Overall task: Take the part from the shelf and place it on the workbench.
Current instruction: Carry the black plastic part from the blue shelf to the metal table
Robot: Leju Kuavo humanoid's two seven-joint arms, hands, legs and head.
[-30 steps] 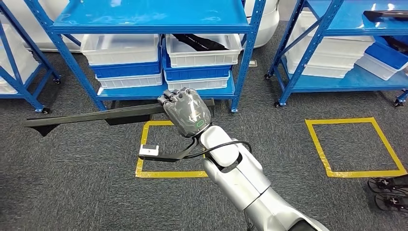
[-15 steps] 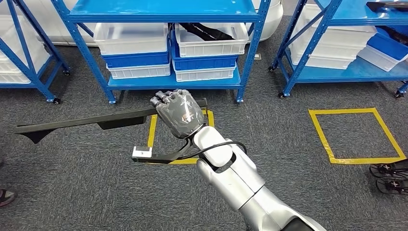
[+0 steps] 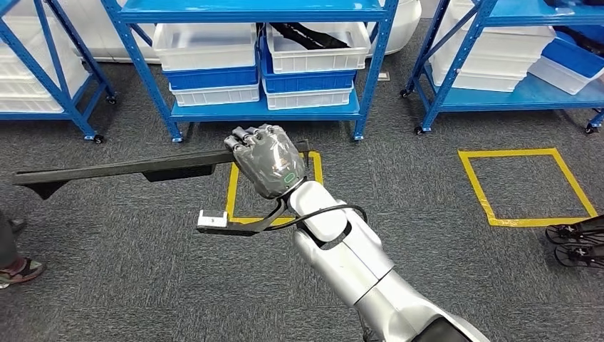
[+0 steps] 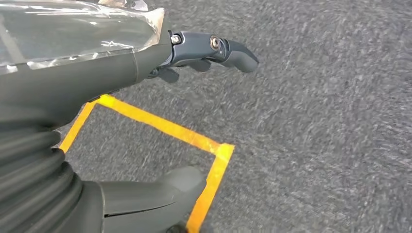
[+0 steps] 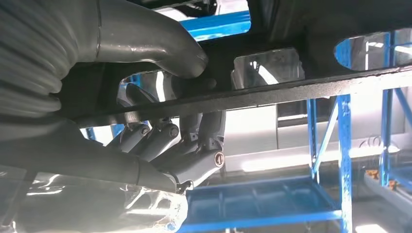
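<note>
So the right hand [image 3: 268,161] sits about dead centre of the head view, fingers wrapped tight over a long black part [image 3: 117,169] that sticks out level toward the left edge of the frame, up off the grey carpet [image 3: 128,278]. The right wrist view shows the grip better: thumb [image 5: 145,39] pressed on one side of the part [image 5: 301,87], the darker fingers [image 5: 194,141] curled round the other, so it's properly clamped, no slack. The left hand [image 4: 97,126] has nothing in it, thumb and fingers spread apart over the carpet and a corner of yellow floor tape [image 4: 214,160]. Across the top of the head view is the blue shelf [image 3: 263,110] stacked with white and blue bins [image 3: 206,46]. Another yellow tape square [image 3: 527,187] sits at centre right, and someone's shoe [image 3: 21,271] pokes in at the lower left edge
</note>
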